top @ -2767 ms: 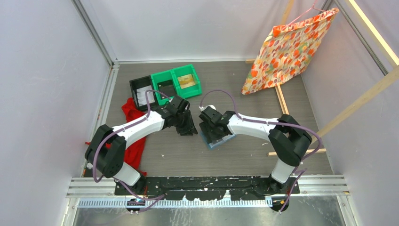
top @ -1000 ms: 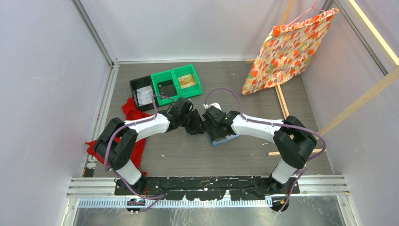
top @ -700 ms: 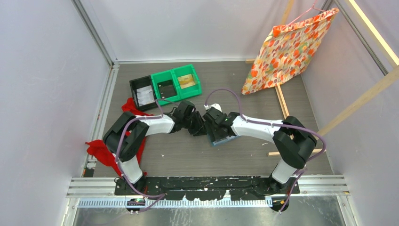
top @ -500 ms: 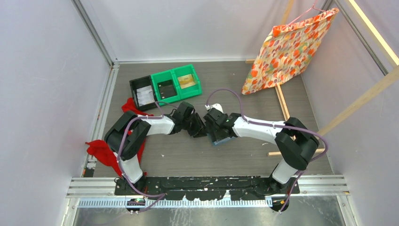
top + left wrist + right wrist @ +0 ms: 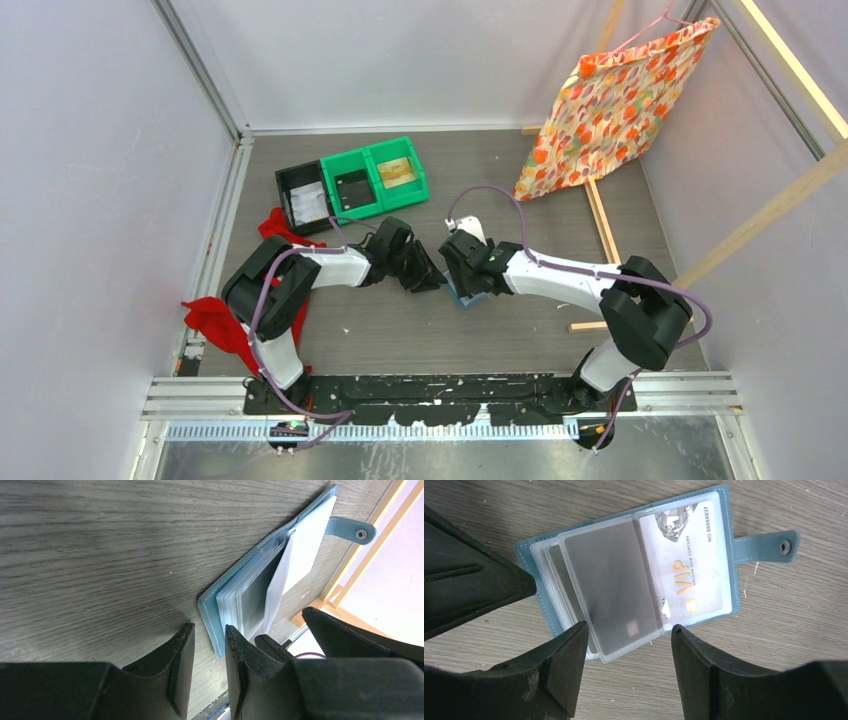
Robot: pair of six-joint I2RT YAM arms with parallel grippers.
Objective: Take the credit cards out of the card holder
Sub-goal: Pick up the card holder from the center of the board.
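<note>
The light-blue card holder (image 5: 759, 546) lies open on the table, its clear sleeves fanned. A dark grey credit card (image 5: 609, 585) sits in the top sleeve, and a pale VIP credit card (image 5: 684, 560) shows in the sleeve behind it. My right gripper (image 5: 628, 627) hovers open over the sleeves' near edge, one finger touching the edge of the raised clear sleeve. My left gripper (image 5: 209, 630) is open by a narrow gap at the card holder's (image 5: 212, 612) near corner and grips nothing. From above, the left gripper (image 5: 428, 280) and right gripper (image 5: 462, 283) nearly meet over the card holder (image 5: 459, 298), which is mostly hidden.
Two green bins (image 5: 375, 178) and a black tray (image 5: 303, 197) stand at the back left; one bin holds a gold item (image 5: 397, 172). A red cloth (image 5: 285, 300) lies under the left arm. A patterned fabric bag (image 5: 610, 105) hangs on a wooden frame (image 5: 600, 215) at the right.
My left gripper has moved right, up to the card holder's corner. The right arm has shifted over the holder and its jaws have narrowed a little.
</note>
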